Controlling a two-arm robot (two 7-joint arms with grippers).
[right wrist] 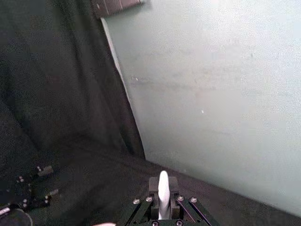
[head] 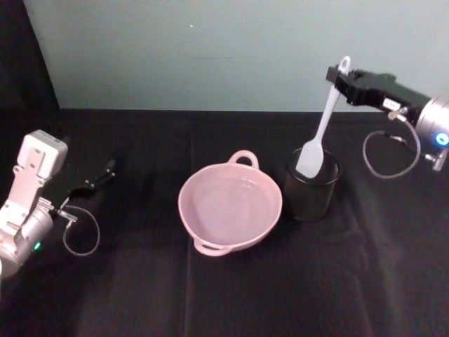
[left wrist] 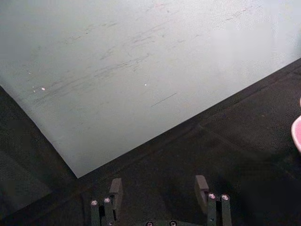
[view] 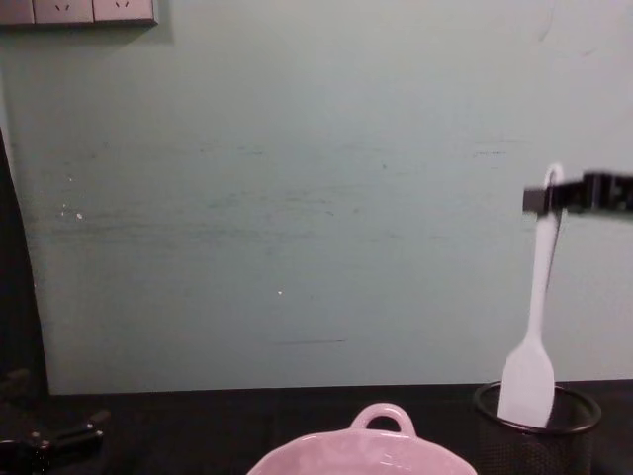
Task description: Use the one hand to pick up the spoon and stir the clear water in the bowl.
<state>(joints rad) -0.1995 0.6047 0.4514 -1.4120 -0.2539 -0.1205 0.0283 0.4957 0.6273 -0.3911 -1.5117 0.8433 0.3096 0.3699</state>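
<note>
Pink bowl [head: 188, 210] foremost; spoon [head: 324, 123] head in cup [head: 309, 202], handle tight between right gripper's [head: 339, 80] jaws; left gripper's [left wrist: 158, 189] jaws apart.

Head above, chest low, both toward bowl [head: 203, 184].

Right of bowl [head: 270, 219] stands cup [head: 313, 201] holding spoon [head: 320, 133].

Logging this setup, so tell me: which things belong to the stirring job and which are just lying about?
Job: right gripper gripping the spoon; pink bowl.
Lying about: black mesh cup around the spoon's head; left gripper, open, parked at left.
</note>
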